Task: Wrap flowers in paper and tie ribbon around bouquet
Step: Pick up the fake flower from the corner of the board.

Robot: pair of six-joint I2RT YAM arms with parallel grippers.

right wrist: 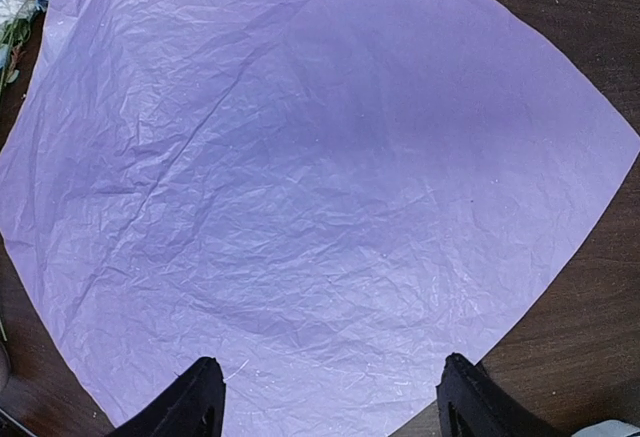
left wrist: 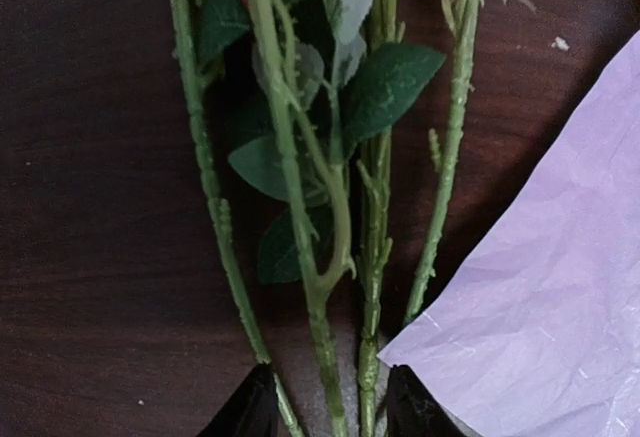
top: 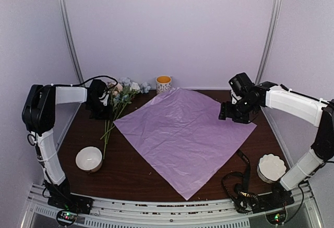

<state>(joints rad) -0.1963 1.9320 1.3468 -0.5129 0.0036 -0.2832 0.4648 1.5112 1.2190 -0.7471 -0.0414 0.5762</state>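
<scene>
1. A big paper (top: 182, 134) lies flat in the middle of the brown table (top: 130, 170). Its light purple side faces up. It sits like a diamond, with one corner pointing at the near edge.
2. The flowers (top: 122, 95) lie by the far left corner of the table, just beside the left corner of the paper. The blooms are at the far edge, and the green stems (left wrist: 320, 307) point toward the near edge.
3. The left hand (left wrist: 328, 409) is low over the flowers. Its two fingers sit on each side of some stems. It is not squeezing them yet.
4. The right hand (right wrist: 330, 397) hangs over the right corner of the paper. Its fingers are spread wide and hold nothing.
5. The black ribbon (top: 244, 160) lies near the near right corner, beside the paper.
6. A cup (top: 163, 84) with yellow inside stands at the far edge.
7. A round white bowl (top: 88, 158) sits on the near left side.
8. A wavy white bowl (top: 271, 166) sits on the near right side.
</scene>
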